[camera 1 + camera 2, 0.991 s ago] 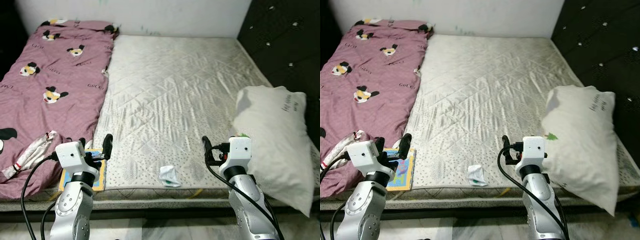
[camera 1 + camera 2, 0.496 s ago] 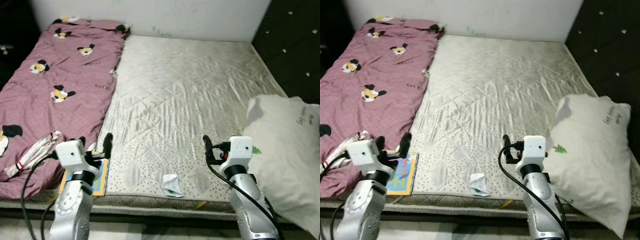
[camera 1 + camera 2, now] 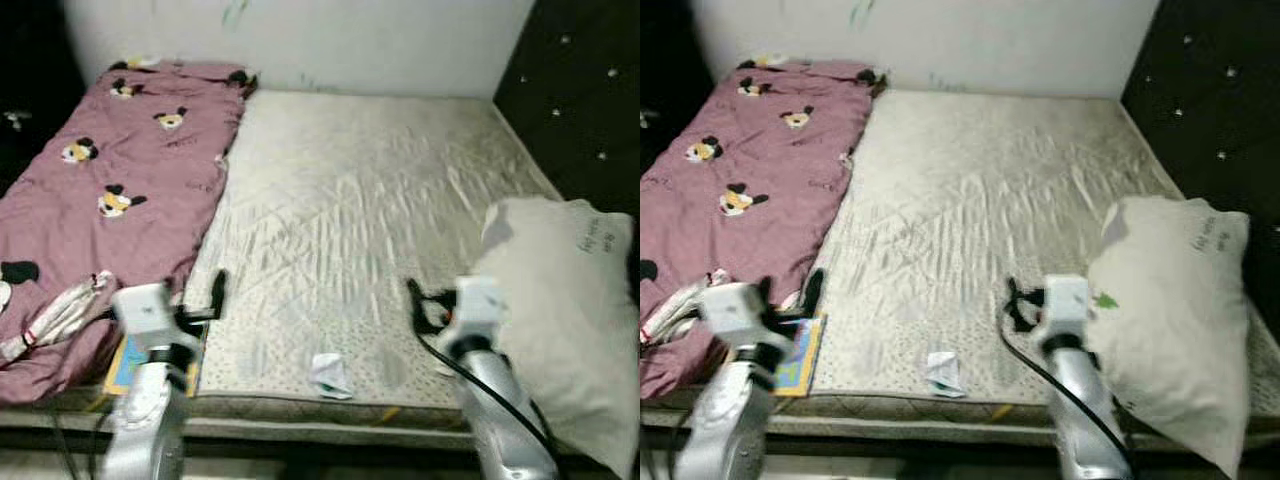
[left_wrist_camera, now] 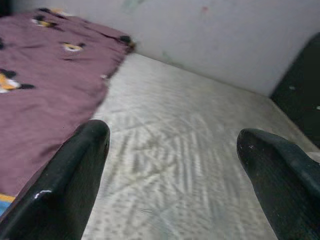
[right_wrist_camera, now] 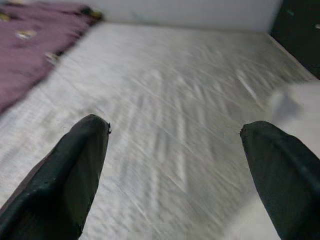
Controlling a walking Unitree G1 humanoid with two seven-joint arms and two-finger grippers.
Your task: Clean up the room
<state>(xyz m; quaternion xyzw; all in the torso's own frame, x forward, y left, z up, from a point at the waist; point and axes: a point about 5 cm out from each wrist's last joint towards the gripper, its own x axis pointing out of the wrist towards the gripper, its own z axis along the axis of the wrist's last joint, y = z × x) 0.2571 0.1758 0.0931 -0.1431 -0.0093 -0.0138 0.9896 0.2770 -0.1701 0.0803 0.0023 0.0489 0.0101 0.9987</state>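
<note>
A bare quilted mattress (image 3: 370, 200) lies before me. Near its front edge sits a crumpled white wrapper (image 3: 329, 374). A purple cartoon-print blanket (image 3: 110, 190) covers the left side, with a striped cloth (image 3: 60, 315) bunched at its near end. Beside that lies a colourful flat book (image 3: 800, 355). A white pillow (image 3: 560, 320) rests at the right edge. My left gripper (image 4: 175, 165) hovers open over the front left of the mattress, holding nothing. My right gripper (image 5: 180, 165) hovers open left of the pillow, also holding nothing.
A black tufted headboard (image 3: 590, 90) runs along the right side. A pale wall (image 3: 380, 45) closes the far end of the bed. The mattress front edge (image 3: 300, 410) lies just ahead of my arms. The eye views are blurred.
The camera has shifted and the picture has become blurred. Both grippers hold the same open pose, and nothing on the bed has moved.
</note>
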